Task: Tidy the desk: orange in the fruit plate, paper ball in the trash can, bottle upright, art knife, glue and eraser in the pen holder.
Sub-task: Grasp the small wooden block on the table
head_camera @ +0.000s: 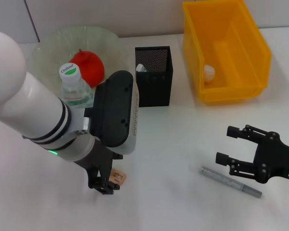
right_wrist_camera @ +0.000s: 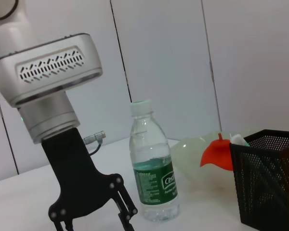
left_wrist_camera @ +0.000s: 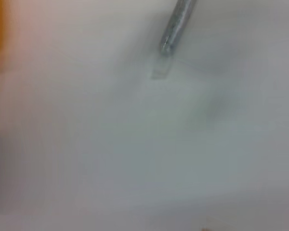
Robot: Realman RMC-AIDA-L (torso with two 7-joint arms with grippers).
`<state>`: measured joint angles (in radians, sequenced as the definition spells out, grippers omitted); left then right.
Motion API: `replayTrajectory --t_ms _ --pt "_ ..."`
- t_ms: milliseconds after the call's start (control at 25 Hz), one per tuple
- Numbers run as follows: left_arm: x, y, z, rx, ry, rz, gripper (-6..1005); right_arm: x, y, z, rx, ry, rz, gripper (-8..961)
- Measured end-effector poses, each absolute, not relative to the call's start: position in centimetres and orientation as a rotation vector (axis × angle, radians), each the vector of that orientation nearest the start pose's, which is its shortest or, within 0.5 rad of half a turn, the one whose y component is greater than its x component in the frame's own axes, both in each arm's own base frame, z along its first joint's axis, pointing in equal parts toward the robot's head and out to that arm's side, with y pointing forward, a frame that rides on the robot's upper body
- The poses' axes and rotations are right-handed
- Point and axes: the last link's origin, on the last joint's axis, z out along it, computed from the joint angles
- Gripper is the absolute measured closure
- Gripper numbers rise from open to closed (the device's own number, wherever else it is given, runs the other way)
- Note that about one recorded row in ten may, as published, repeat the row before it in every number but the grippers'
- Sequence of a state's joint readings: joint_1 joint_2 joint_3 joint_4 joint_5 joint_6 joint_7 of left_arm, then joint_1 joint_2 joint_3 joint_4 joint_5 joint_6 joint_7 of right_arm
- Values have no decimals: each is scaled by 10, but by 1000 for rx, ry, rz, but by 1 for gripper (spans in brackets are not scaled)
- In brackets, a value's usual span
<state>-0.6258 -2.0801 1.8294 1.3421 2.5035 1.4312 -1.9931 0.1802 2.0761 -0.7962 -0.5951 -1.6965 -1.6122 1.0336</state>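
Now the left gripper (head_camera: 107,185) is sitting low over the eraser (head_camera: 119,177) (finger state unclear); the spread-fingered right gripper (head_camera: 229,146) is hovering beside the art knife (head_camera: 229,182), lying flat, tip aimed left.

You can read "Cestbon" on the bottle's (head_camera: 76,86) white cap from the head view, and "Cest…" on its green label (right_wrist_camera: 156,184) in the right wrist view.
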Motion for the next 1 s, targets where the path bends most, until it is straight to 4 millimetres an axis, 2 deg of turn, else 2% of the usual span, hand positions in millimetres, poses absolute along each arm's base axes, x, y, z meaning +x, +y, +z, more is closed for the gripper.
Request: replayTrajectory --t_ms 240,840,1000 --pt "-152 317 -84 -2996 381 772 338 329 233 1 -2493 568 837 155" --pt "-153 320 -86 -2999 394 782 375 329 232 1 -2499 568 836 154" --pt "-154 322 -87 -2999 394 792 484 329 232 1 -2499 568 836 154"
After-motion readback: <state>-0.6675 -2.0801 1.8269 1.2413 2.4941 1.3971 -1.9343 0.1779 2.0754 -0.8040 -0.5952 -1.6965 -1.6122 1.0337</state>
